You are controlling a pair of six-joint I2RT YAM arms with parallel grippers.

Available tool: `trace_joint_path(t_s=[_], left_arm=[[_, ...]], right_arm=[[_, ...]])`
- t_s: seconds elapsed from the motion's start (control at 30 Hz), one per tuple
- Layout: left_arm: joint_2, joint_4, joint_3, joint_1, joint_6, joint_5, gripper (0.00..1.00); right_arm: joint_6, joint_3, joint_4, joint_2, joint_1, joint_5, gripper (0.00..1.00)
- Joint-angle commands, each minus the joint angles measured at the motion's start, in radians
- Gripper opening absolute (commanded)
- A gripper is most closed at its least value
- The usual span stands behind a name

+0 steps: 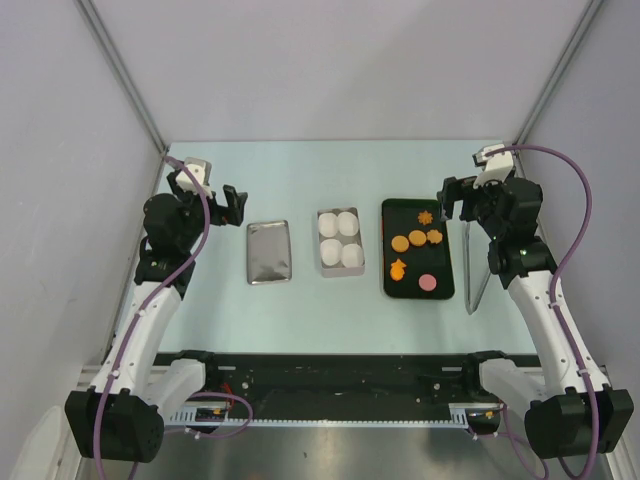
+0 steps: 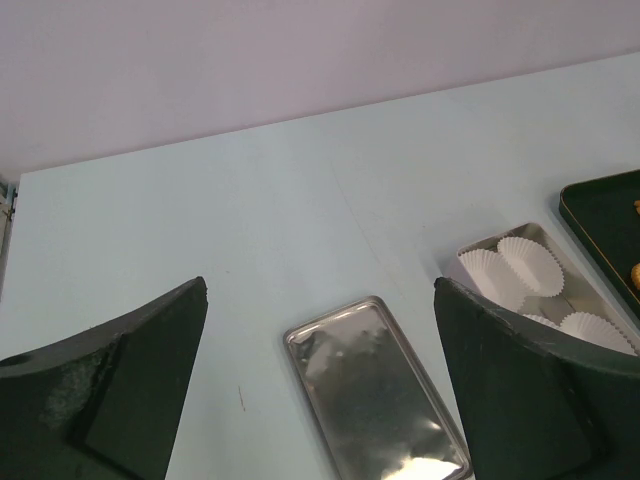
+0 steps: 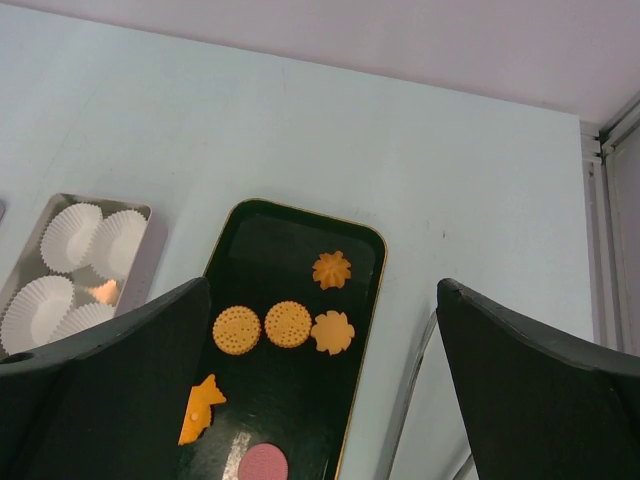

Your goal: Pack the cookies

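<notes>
Several cookies lie on a black tray [image 1: 444, 262] right of centre: orange round ones [image 1: 400, 243], orange flower ones [image 1: 426, 217], a jagged orange one [image 1: 397, 268] and a pink round one [image 1: 428, 283]. The right wrist view shows them too: round [image 3: 288, 324], flower [image 3: 331, 270], jagged [image 3: 203, 408], pink [image 3: 264, 463]. My right gripper [image 1: 462, 196] [image 3: 322, 290] is open and empty, above the tray's far right end. My left gripper [image 1: 208, 194] [image 2: 320, 290] is open and empty, above the table left of a flat silver lid [image 1: 269, 251] [image 2: 375, 390].
A silver tin [image 1: 339, 271] [image 3: 152, 214] holding white paper cups [image 1: 339, 238] [image 2: 522, 264] stands between the lid and the black tray. A pair of thin silver tongs lies by the right arm. Grey walls close in the back and both sides.
</notes>
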Motion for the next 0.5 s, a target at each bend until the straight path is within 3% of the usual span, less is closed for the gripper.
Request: trace_joint_path(t_s=[0.0, 0.47], left_arm=[[-0.016, 0.037, 0.019, -0.003, 0.014, 0.012, 1.0], [-0.01, 0.039, 0.017, -0.003, 0.017, 0.017, 1.0]], right_arm=[[-0.007, 0.045, 0.012, -0.01, 0.004, 0.003, 1.0], [-0.01, 0.044, 0.009, -0.004, 0.004, -0.004, 1.0]])
